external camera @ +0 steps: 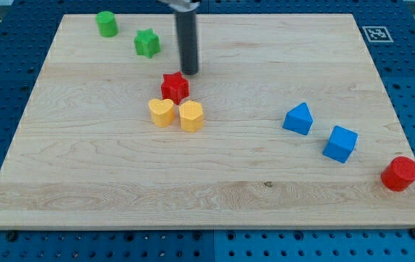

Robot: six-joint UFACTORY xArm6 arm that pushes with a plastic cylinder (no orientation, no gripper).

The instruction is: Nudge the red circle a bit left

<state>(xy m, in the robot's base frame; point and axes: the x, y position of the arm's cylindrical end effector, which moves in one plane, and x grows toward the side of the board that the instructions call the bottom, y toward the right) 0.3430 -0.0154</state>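
The red circle (400,173) is a short red cylinder near the board's right edge, low in the view. My tip (190,73) is far from it, in the upper middle of the board, just above and right of a red star (175,87). The rod rises from the tip out of the view's top.
A yellow heart and a yellow hexagonal block sit side by side below the red star. A green cylinder (106,23) and a green star (147,43) lie at the upper left. A blue triangular block (298,118) and a blue cube (340,143) lie left of the red circle.
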